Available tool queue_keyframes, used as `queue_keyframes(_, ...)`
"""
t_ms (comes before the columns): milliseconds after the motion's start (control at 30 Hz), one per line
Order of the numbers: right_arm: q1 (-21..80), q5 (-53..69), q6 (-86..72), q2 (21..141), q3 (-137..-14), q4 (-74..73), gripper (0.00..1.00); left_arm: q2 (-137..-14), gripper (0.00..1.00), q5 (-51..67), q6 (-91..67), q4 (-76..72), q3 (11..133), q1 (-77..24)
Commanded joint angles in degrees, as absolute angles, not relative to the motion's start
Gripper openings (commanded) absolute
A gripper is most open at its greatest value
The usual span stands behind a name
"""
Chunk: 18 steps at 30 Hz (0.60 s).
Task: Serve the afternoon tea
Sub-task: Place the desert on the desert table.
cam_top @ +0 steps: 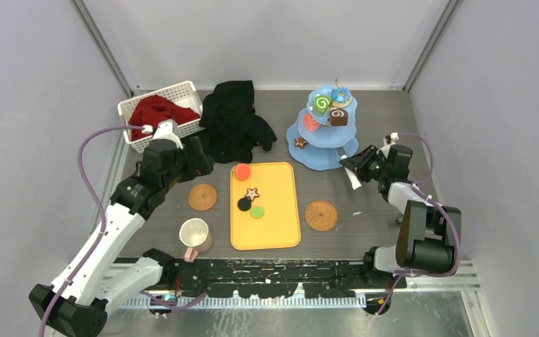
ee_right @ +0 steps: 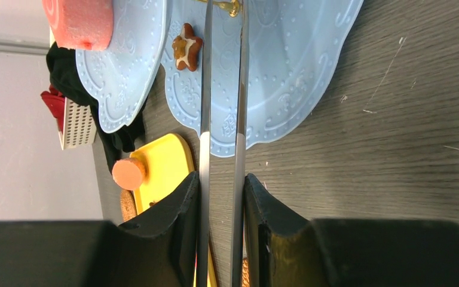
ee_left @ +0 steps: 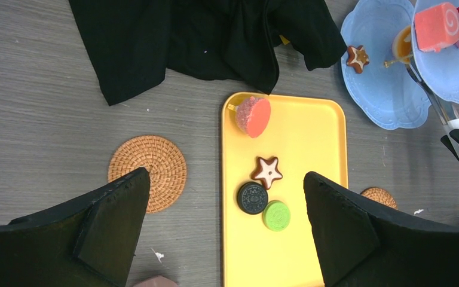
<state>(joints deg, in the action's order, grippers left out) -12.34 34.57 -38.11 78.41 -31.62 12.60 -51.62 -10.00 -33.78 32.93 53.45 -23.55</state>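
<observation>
The stand [cam_top: 323, 159] sits toward the far right corner of the desk. It carries swirl rolls [cam_top: 321, 105], a blue donut [cam_top: 341, 95] and a small star on its lowest tier. Four sweets lie on the tray [cam_top: 281, 228] at the middle of the desk, toward the near edge: a red gummy [ee_left: 254, 115] at its far end, then a star cookie [ee_left: 267, 171], a black cookie [ee_left: 252, 198] and a green disc [ee_left: 277, 215] close together. The mug [cam_top: 195, 235] sits left of the tray by the near edge. The right end effector [ee_right: 221, 177] is clamped on metal tongs [ee_right: 206, 89], whose blades reach over the stand's lowest tier, with the tips out of view. The left end effector [ee_left: 224, 179] hovers left of the tray with its fingers spread wide and nothing between them. These sweets look light, stiff and small. The flat discs sit low on a smooth tray, so bare metal tips will likely skid off the faces; pinching them across the rim should work better. The star is best taken across its waist between the points, and the thick gummy offers the easiest sides. The stand seems tall and top-loaded, so a nudge from the tongs could rock it or roll the sweets off.
</observation>
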Motion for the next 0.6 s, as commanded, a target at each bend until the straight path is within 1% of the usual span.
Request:
queue_keyframes(0, -12.85, 36.83, -39.8, 79.04, -34.15, 19.14, 0.19, -50.44, 0.99, -9.7, -34.84, 32.35, 55.82, -23.35)
queue_keyframes(167, -12.88, 36.33, -40.18, 78.32, -34.45, 17.04, 0.37, -50.36, 0.99, -9.13, -35.47, 32.45, 55.72, -23.31)
queue_keyframes(267, -12.83, 35.65, -39.83, 77.76, -34.77, 15.2, 0.43, -49.75, 0.99, -9.01, -35.68, 32.5, 55.43, -23.33)
queue_keyframes(567, -13.02, 33.63, -40.98, 74.27, -34.27, 10.47, 0.45, -47.64, 1.0, -9.57, -35.33, 32.82, 54.09, -23.34)
